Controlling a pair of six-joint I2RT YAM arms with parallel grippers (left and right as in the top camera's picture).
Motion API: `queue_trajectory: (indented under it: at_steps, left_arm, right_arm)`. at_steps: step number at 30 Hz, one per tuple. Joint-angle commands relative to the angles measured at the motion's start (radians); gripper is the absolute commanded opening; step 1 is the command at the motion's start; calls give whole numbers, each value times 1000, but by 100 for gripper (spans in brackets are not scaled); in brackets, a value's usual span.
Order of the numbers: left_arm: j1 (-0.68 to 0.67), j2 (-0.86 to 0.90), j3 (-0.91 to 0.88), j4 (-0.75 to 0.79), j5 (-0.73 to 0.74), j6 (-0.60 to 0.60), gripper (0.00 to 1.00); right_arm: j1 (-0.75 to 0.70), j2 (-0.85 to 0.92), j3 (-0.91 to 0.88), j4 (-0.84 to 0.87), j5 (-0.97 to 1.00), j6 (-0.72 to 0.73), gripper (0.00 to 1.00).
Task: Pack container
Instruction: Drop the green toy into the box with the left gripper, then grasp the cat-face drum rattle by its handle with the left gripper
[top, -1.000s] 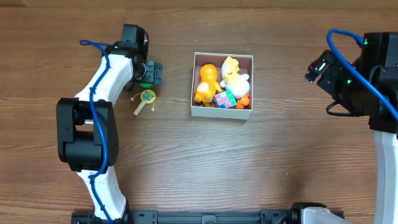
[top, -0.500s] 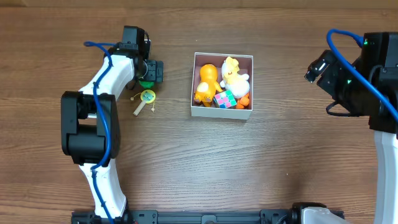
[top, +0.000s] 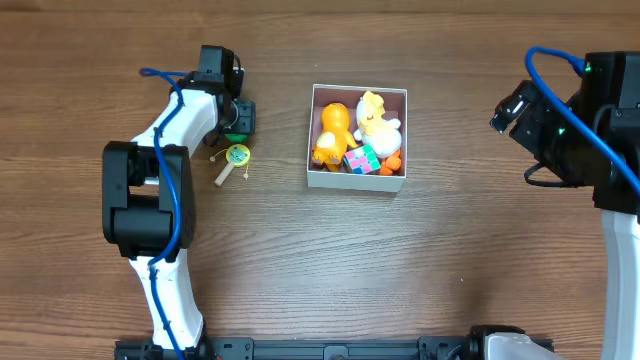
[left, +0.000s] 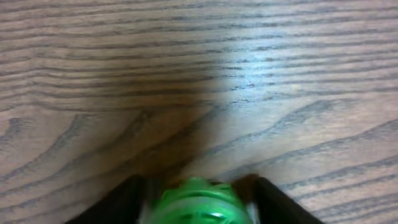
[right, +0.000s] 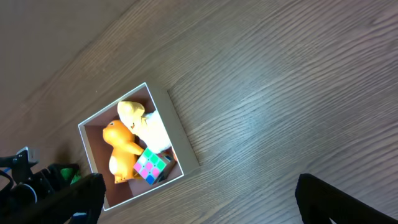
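The container is a square white-walled box at the table's middle, holding an orange figure, a yellow-and-white plush and a colourful cube. It also shows in the right wrist view. My left gripper is left of the container, down at the table, its fingers closed around a green ribbed toy. In the left wrist view the green toy fills the gap between the fingers. My right gripper is open and empty, raised at the far right.
A small yellow rattle on a stick lies on the wooden table just in front of my left gripper. A small orange piece sits in the container's right front corner.
My left arm's lower links have shifted slightly and the gripper has come down a little at the green toy. The right arm and the container have not moved.
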Motion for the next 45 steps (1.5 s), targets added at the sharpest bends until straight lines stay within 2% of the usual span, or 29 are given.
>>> queue_trajectory:
  at_steps: [1, 3, 5, 7, 13, 16, 19, 22, 26, 27, 28, 30, 33, 34, 35, 36, 37, 40, 42, 44, 45]
  left_arm:
    - [0, 42, 6, -14, 21, 6, 46]
    - [0, 41, 41, -60, 60, 6, 39]
    - [0, 41, 92, -132, 73, 6, 37]
    - [-7, 41, 206, -276, 72, 6, 34]
    - [-103, 41, 577, -606, 72, 6, 35]
    - [-243, 41, 794, -764, 72, 5, 36]
    - [-370, 48, 789, -741, 56, -43, 41]
    - [-443, 49, 667, -640, 61, -114, 45]
    - [-514, 49, 523, -524, 72, -150, 62]
    - [-520, 49, 512, -516, 82, -153, 74]
    - [-520, 49, 513, -516, 89, -152, 79]
    - [-516, 45, 558, -562, 91, -152, 82]
    - [-465, 34, 753, -755, 87, -152, 73]
    - [-440, 34, 833, -829, 99, -152, 64]
    - [-430, 34, 861, -856, 104, -152, 52]
    - [-422, 34, 878, -885, 95, -149, 29]
    - [-413, 34, 878, -930, 49, -145, 17]
    - [-365, 34, 878, -1114, -113, -145, 4]
    - [-298, 12, 848, -1119, -43, -114, 5]
    - [-238, -39, 799, -1119, 43, -80, 9]
    - [-203, -100, 727, -1119, 40, -68, 13]
  right_arm:
    - [-3, -1, 4, 4, 2, 5, 100]
    - [-3, -1, 4, 4, 2, 5, 100]
    - [-3, -1, 4, 4, 2, 5, 100]
    - [-3, -1, 4, 4, 2, 5, 100]
    - [-3, -1, 4, 4, 2, 5, 100]
    - [-3, -1, 4, 4, 2, 5, 100]
    - [-3, -1, 4, 4, 2, 5, 100]
    - [-3, -1, 4, 4, 2, 5, 100]
    - [-3, -1, 4, 4, 2, 5, 100]
    - [-3, -1, 4, 5, 2, 5, 100]
    - [-3, -1, 4, 4, 2, 5, 100]
    - [-3, -1, 4, 4, 2, 5, 100]
    - [-3, -1, 4, 4, 2, 5, 100]
    - [-3, -1, 4, 4, 2, 5, 100]
    - [-3, -1, 4, 4, 2, 5, 100]
    - [-3, -1, 4, 4, 2, 5, 100]
    - [-3, -1, 4, 4, 2, 5, 100]
    - [-3, -1, 4, 4, 2, 5, 100]
    - [-3, -1, 4, 4, 2, 5, 100]
    - [-3, -1, 4, 4, 2, 5, 100]
    - [-3, -1, 4, 4, 2, 5, 100]
